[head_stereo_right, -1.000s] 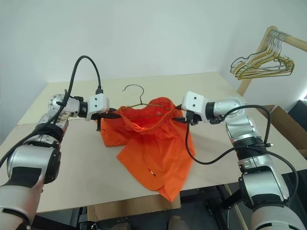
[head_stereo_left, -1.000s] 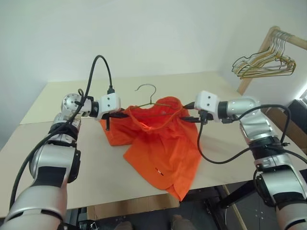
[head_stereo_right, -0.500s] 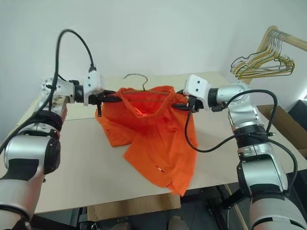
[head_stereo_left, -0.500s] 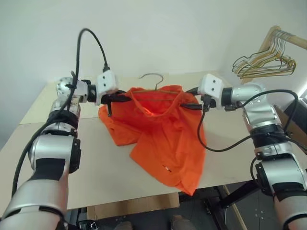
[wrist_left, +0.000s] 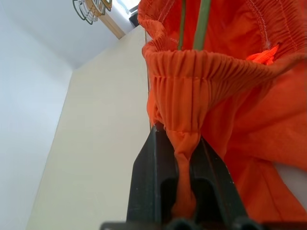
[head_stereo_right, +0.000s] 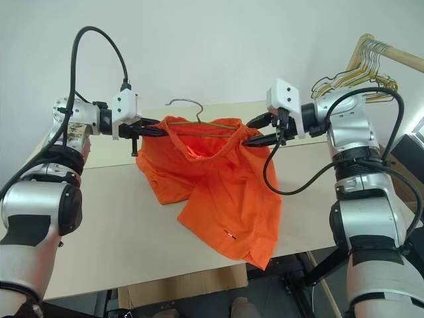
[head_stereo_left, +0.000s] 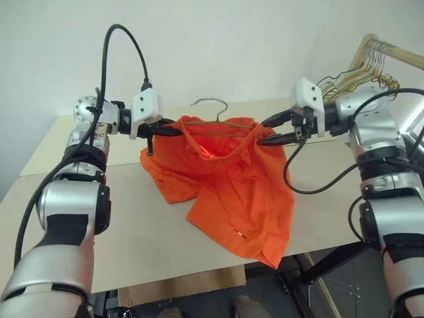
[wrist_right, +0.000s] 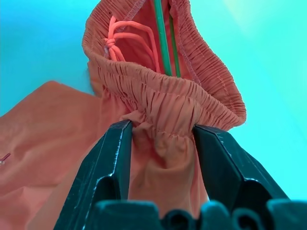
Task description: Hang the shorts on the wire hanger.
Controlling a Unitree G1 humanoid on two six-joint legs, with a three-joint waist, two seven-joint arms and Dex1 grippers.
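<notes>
table [head_stereo_left: 99, 218] beneath tool-held shorts [head_stereo_left: 232, 185]

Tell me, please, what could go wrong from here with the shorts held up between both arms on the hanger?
1. The thin greenish-grey wire hanger sits loose inside the gathered waistband of the bright orange fabric shorts; no jaws hold it, so it might tip or slide out.
2. The left gripper pinches only a narrow fold of waistband; it could slip.
3. The right gripper has bunched fabric between its jaws, and the legs still drag on the pale wooden table, which may tug it free.
</notes>
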